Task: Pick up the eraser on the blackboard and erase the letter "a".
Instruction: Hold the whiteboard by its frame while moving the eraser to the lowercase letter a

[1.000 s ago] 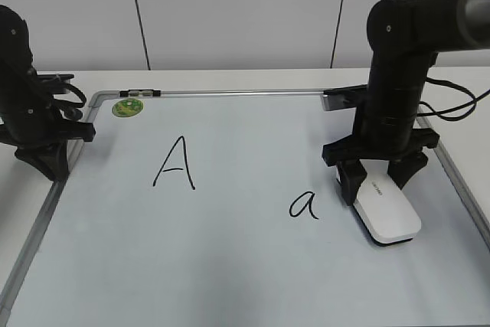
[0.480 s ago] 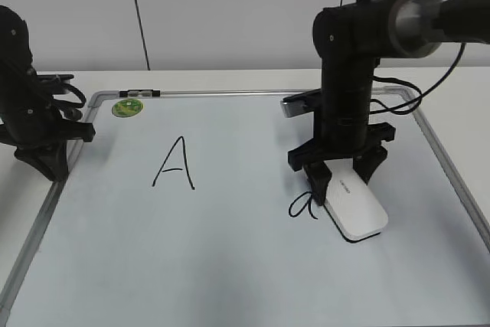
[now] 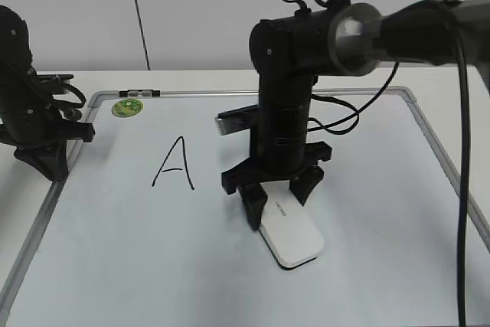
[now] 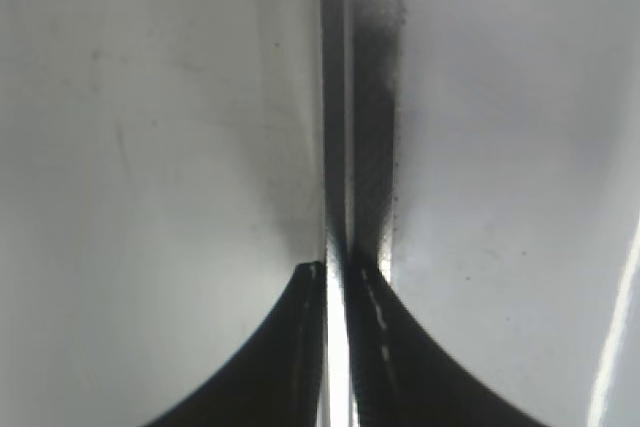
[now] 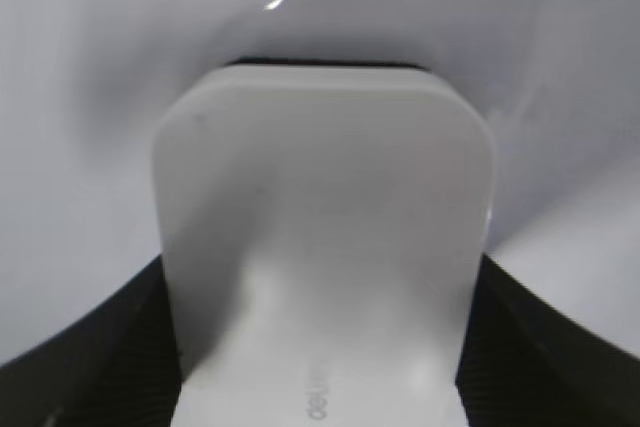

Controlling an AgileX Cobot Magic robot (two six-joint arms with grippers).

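My right gripper (image 3: 279,203) is shut on the white eraser (image 3: 289,238) and presses it flat on the blackboard (image 3: 383,189), just right of the board's middle. In the right wrist view the eraser (image 5: 320,197) fills the space between the two dark fingers of the gripper (image 5: 320,357), with its grey lettering near the bottom. No lowercase "a" shows on the board; the spot where it stood lies by the eraser and the gripper. My left gripper (image 3: 50,165) rests at the board's left edge, its jaws (image 4: 340,282) almost together over the frame rail.
A capital "A" (image 3: 174,165) is written left of the middle. A round green magnet (image 3: 127,107) sits at the far left corner. The board's grey frame (image 3: 452,166) runs along the right side. Cables hang from the right arm.
My right gripper has slid the eraser leftward across the board, over where the lowercase "a" was. That letter no longer shows. The left arm has not moved.
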